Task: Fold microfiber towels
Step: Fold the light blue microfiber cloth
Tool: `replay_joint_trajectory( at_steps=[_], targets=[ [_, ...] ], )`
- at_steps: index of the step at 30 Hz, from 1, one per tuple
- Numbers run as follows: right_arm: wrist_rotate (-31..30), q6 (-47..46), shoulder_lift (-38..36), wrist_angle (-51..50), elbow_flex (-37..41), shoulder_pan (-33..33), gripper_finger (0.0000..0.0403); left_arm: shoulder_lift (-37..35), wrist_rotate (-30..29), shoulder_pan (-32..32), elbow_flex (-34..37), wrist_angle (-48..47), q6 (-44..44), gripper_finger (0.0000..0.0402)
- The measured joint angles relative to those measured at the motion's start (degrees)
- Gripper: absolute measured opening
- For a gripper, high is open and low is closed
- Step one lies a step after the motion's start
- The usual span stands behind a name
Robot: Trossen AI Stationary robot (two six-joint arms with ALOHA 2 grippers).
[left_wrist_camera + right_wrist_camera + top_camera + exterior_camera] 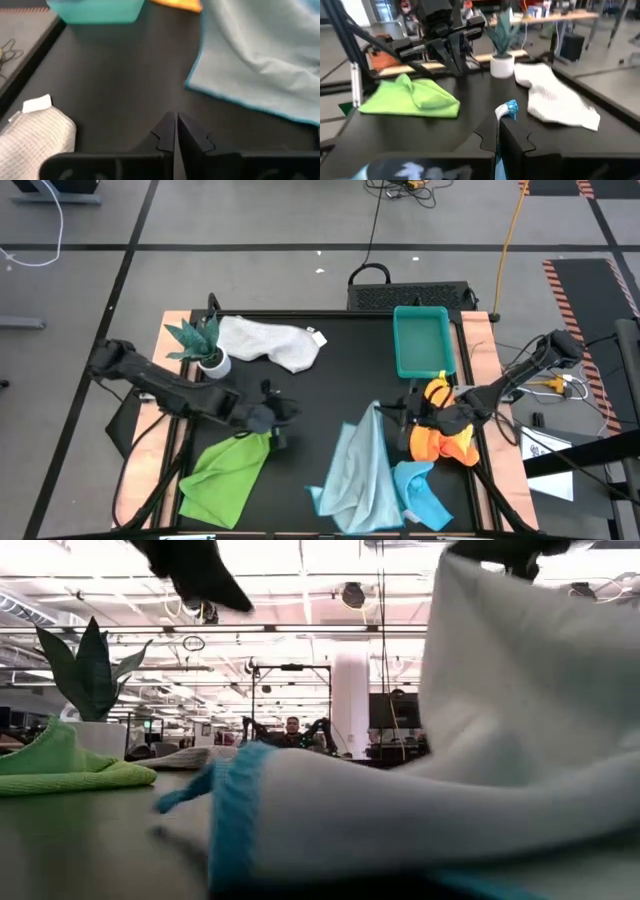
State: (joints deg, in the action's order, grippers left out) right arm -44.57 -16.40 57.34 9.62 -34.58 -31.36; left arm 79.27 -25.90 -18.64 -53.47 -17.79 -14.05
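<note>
The pale blue towel (pixel 360 470) lies at the front middle, one corner raised into a peak under my right gripper (pixel 393 415), which is shut on it. The low view shows the towel rising (pixel 520 690). My left gripper (pixel 275 415) is shut and empty, above the table between the lime green towel (pixel 225 475) and the pale blue one. The orange towel (pixel 440 438) is bunched under my right arm. The turquoise towel (pixel 420 498) lies at the front right. The white-grey towel (pixel 270 340) lies at the back. My right gripper pinches a corner of the pale blue towel, at its turquoise hem (pixel 508 109), between its two fingers. The corner tip sticks out past the fingertips. That corner is lifted, and the cloth slopes down from it to the rest of the towel (pixel 355 480), which lies on the table.
A teal tray (pixel 422 340) stands at the back right. A small plant in a white pot (pixel 205 350) stands at the back left beside the white-grey towel. Bare black table (pixel 330 395) lies between the two grippers. People and equipment show in the room behind.
</note>
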Motion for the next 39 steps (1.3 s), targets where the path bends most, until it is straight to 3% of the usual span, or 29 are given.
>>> replay_joint_trajectory(
  at_steps=[4, 9, 13, 16, 20, 25, 29, 35, 39],
  targets=[
    [9.0, -1.6, 0.0, 0.0, 2.4, 0.9, 0.0, 8.0, 6.4, 4.7, 2.0, 6.0, 0.0, 0.0039],
    [22.4, -5.0, 0.0, 0.0, 5.3, 0.3, 0.0, 19.3, 13.1, 9.2, 3.0, 24.1, 1.9, 0.0065],
    [23.9, -7.0, 0.0, 0.3, 6.9, -0.9, 0.0, 28.4, 19.7, 11.4, 3.0, 43.9, 3.2, 0.0101],
    [23.8, -7.1, 0.0, 0.9, 7.6, -1.6, 0.0, 34.8, 20.9, 12.0, 1.2, 50.9, 2.9, 0.013],
    [23.8, -6.0, 0.0, 3.6, 8.4, -1.8, 0.0, 41.1, 19.7, 12.0, -3.9, 50.3, 2.6, 0.0152],
    [23.8, -5.3, 0.0, 4.9, 9.1, -1.8, 0.0, 44.5, 18.3, 12.0, -10.2, 43.1, 0.0, 0.0146],
    [23.9, -5.3, 0.0, 5.5, 9.5, -1.8, 0.0, 44.7, 17.8, 11.8, -12.6, 36.4, -0.3, 0.0109],
    [23.9, -5.3, 0.0, 5.2, 9.5, -1.8, 0.0001, 42.8, 19.5, 11.2, -12.9, 31.2, 3.3, 0.0013],
    [23.9, -5.2, 0.1, 5.1, 9.5, -2.1, 0.0002, 37.7, 18.2, 9.9, -12.5, 21.1, 6.7, 0.0009]
  ],
)
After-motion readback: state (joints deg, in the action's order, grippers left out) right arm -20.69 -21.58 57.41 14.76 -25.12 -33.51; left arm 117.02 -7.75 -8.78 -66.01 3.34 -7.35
